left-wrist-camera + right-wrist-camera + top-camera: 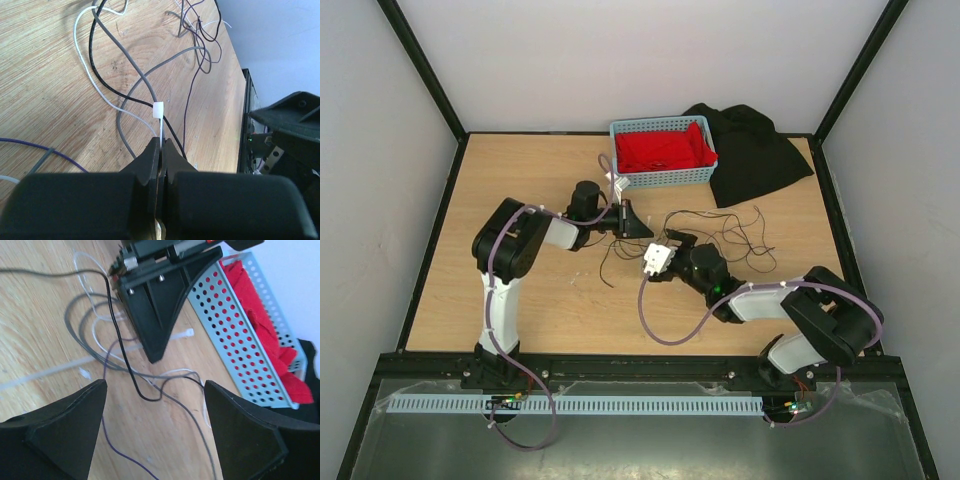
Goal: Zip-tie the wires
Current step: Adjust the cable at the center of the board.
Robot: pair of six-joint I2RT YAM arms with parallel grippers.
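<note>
Over the wooden table (pixel 520 180), the right gripper (pixel 155 387) is hovering, fingers wide apart, while the left gripper (pixel 161 146) is clamping the strap of the zip tie (pixel 158 110) near its head, the tie still straight and not yet looped round the wires (pixel 132 82) mid-table; cinching hasn't begun, and the next move is calling for bringing the tie and wires together

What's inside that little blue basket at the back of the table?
A crumpled red cloth fills the basket. Anything lying beneath the cloth is covered, so the basket's bottom cannot be seen.
</note>
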